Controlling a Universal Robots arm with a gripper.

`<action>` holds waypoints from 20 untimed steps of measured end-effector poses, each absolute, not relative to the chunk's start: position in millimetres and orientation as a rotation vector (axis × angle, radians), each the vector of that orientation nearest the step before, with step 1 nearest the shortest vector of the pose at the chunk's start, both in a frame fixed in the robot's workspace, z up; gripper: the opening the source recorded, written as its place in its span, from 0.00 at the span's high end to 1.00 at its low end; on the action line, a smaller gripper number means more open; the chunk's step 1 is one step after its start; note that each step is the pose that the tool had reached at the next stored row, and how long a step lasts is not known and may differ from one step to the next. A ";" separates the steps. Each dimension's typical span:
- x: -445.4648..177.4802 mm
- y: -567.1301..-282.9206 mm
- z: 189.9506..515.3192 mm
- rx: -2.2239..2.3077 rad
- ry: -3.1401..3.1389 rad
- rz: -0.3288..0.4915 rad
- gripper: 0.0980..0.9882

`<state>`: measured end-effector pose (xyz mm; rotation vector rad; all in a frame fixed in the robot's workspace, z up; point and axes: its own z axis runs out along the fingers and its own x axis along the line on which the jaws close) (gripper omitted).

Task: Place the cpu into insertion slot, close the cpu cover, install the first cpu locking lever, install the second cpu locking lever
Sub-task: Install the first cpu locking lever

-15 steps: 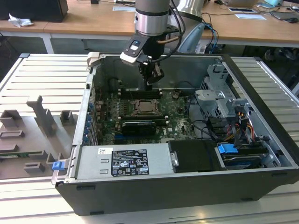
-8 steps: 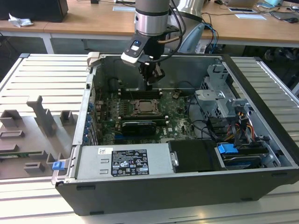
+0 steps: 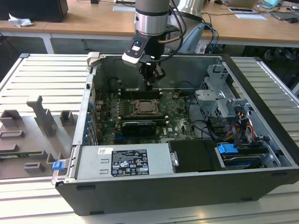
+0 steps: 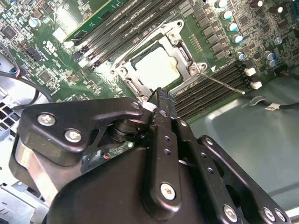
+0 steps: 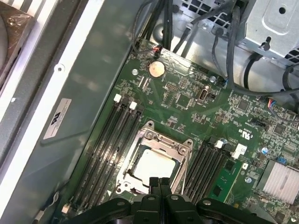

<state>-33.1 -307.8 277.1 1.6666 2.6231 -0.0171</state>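
Over the insertion slot [image 5: 122, 176] hangs the gripper [image 5: 159, 183], jaws pressed together, empty. The cpu [image 5: 155, 162] lies inside, cpu cover [image 5: 162, 139] down around it.

Arm [image 3: 150, 16]: silver-grey cyl. w/ black band, black cables [image 3: 180, 28] alongside. Gripper [image 4: 163, 95]: matte black linked bars, silver screws [image 4: 74, 136]; white cam box [image 3: 134, 50] w/ blue patch.

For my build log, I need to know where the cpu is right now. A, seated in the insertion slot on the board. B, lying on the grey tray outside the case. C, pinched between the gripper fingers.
A: in the first wrist view the pale square cpu lies flat inside the metal-rimmed insertion slot, and the gripper beside it has its fingers together with no chip between them.
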 end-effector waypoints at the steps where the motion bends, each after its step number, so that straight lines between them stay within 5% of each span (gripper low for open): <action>1: -33.1 -307.8 277.1 1.660 2.627 -0.017 0.99; 20: -33.1 -307.8 277.1 1.548 2.694 -0.015 0.99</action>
